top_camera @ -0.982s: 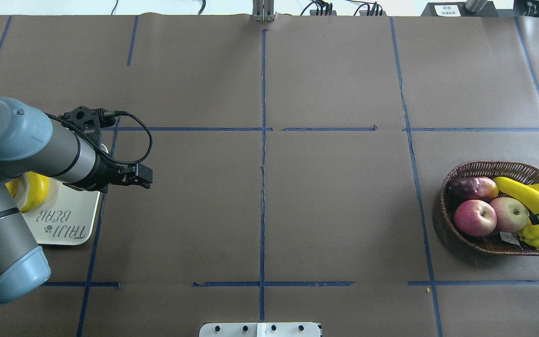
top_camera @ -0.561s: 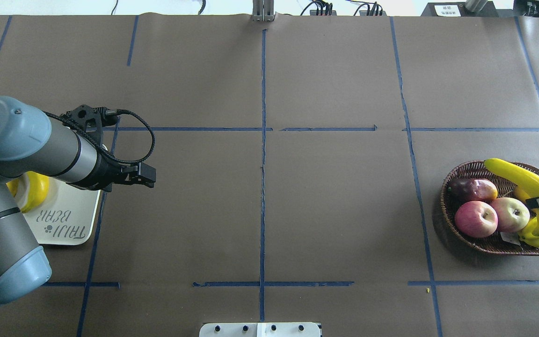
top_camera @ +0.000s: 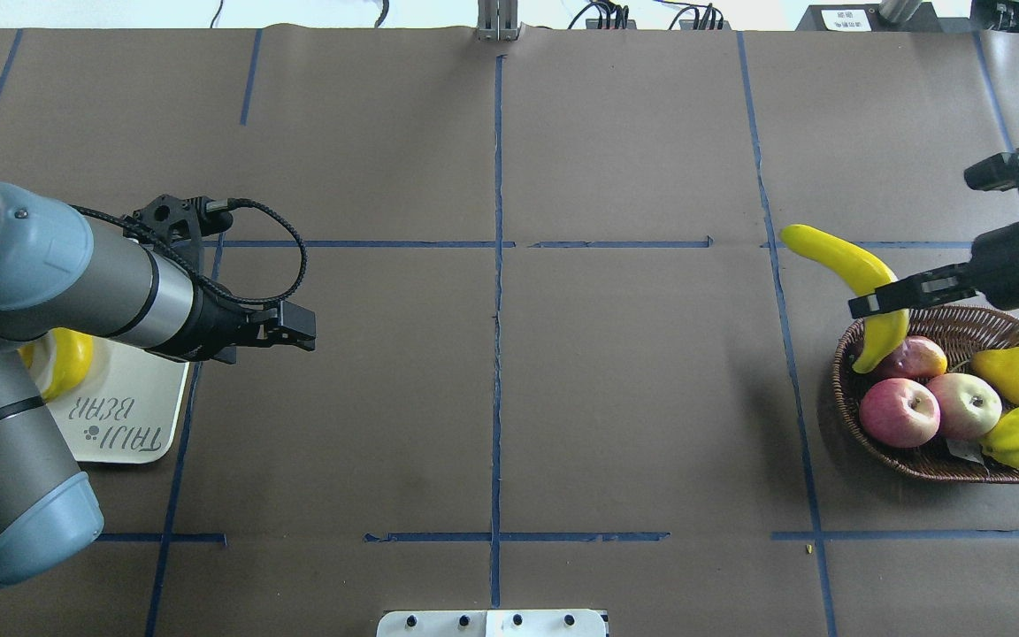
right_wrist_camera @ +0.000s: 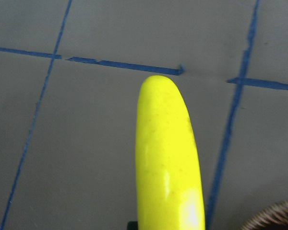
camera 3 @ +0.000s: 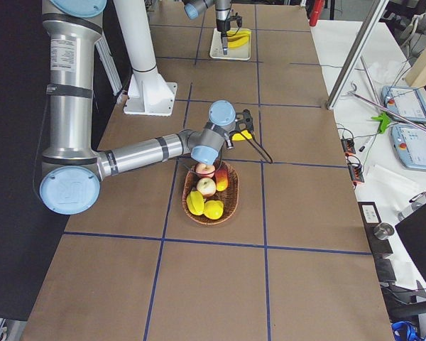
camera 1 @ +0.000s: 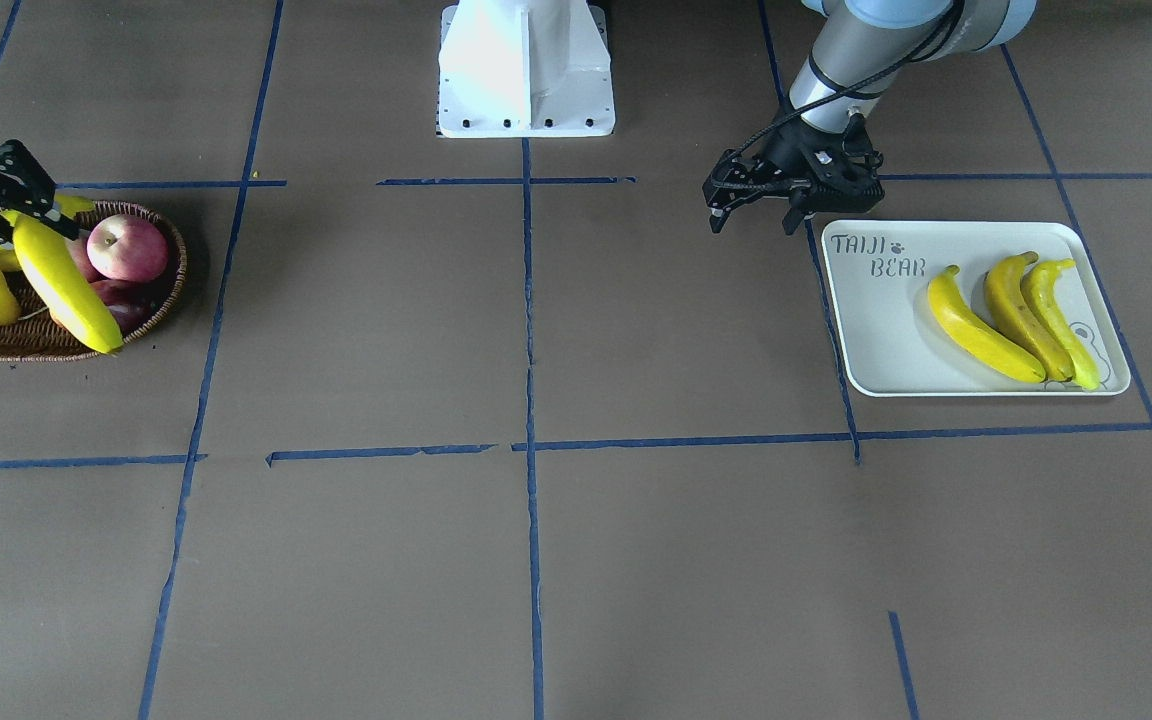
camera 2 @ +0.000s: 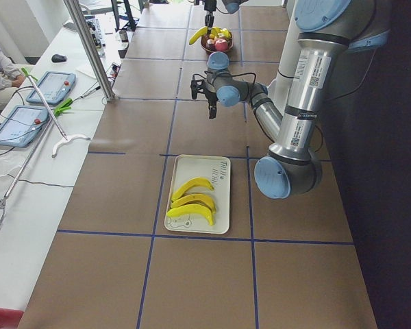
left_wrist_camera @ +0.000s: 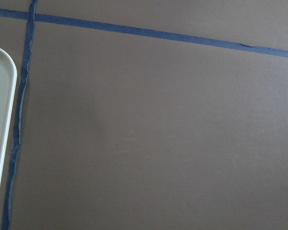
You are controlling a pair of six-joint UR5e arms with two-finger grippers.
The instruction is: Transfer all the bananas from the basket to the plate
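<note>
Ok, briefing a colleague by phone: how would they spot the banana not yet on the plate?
Find the wicker basket at the table's end on the robot's right. Over its rim the right gripper holds a long curved yellow banana aloft. The other three bananas lie on the white plate; the basket's yellow fruits are stubby.

The right gripper [camera 3: 237, 133] holds a banana [camera 3: 244, 135] just past the basket [camera 3: 210, 222]; far off, bananas [camera 3: 236, 38] lie on the plate [camera 3: 219, 52].

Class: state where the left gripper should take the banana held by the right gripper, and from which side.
The free half of the banana, which juts toward the robot's left beyond the right gripper. The left gripper, open, should probably come from that side, jaws across the narrow width.
</note>
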